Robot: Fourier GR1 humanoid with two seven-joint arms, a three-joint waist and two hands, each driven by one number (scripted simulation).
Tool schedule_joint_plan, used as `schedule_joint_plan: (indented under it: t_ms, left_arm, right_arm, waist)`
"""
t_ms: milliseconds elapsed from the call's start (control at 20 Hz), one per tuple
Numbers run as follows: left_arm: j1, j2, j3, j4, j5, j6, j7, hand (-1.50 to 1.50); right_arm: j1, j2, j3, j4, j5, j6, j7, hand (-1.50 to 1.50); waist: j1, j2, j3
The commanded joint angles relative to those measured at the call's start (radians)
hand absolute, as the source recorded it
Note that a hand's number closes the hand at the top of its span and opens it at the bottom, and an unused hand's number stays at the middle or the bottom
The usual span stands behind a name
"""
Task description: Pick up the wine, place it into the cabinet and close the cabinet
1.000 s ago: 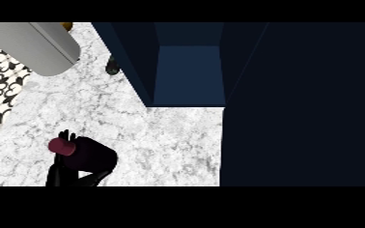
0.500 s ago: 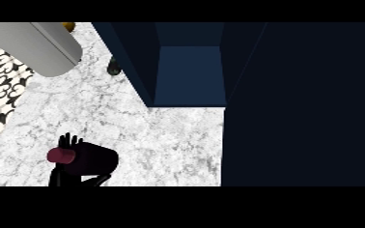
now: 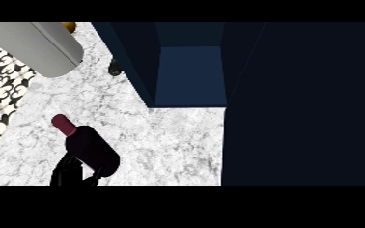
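My black left hand [image 3: 71,173] has fingers curled round the dark, maroon-capped wine bottle [image 3: 89,147] over the white marble counter [image 3: 171,135].

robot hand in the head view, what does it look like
Only one hand shows, at the lower left edge: matte black all over, with slim fingers. No markings, cables or sleeve can be seen on it. No grey forearm is visible, and the other hand is out of view.

A black hand [image 3: 70,173] grips the wine bottle [image 3: 87,145] over marble counter [image 3: 171,140], near the open cabinet [image 3: 189,75].
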Motion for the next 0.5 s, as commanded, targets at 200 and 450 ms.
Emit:
schedule_joint_plan:
  t_ms: [200, 450]
  left_arm:
    - [-0.008, -0.029, -0.039, 0.007, -0.035, 0.053, 0.009, 1.5]
    - [-0.025, -0.014, -0.077, 0.072, -0.073, -0.032, -0.048, 1.5]
  right_arm:
    - [-0.028, -0.008, -0.028, 0.026, -0.011, -0.007, 0.003, -1.5]
    - [0.006, -0.028, -0.073, 0.024, -0.054, 0.022, -0.02, -1.5]
  waist:
    - [-0.001, 0.007, -0.018]
    - [-0.009, 0.009, -0.018]
